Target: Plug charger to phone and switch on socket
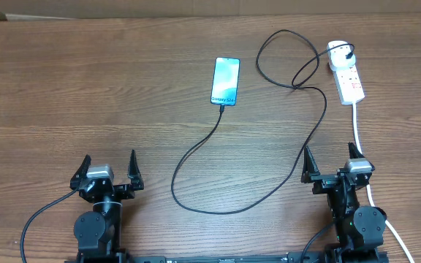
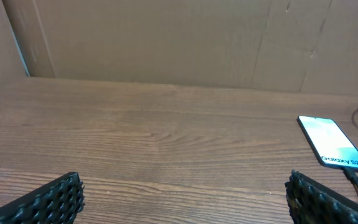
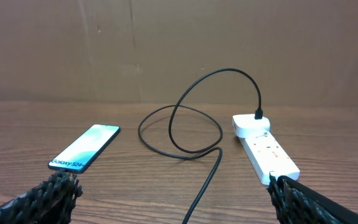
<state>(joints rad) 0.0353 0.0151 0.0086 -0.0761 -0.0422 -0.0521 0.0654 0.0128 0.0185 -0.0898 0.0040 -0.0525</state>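
On the wide wooden table (image 1: 86, 95) we see the left gripper (image 1: 109, 159) and the right gripper (image 1: 330, 155) at the near edge, each with its fingers spread wide and holding nothing. The charger (image 3: 229, 70) runs in long black loops across the right half, up to the socket (image 1: 348, 79) at the far right, where its white adapter (image 1: 337, 52) sits on the far end. The phone (image 1: 225, 80) lies flat at far centre with its screen lit, well apart from both grippers, and the cable's tip touches its near edge.

The phone (image 2: 333, 142) screen reads "Galaxy S24".
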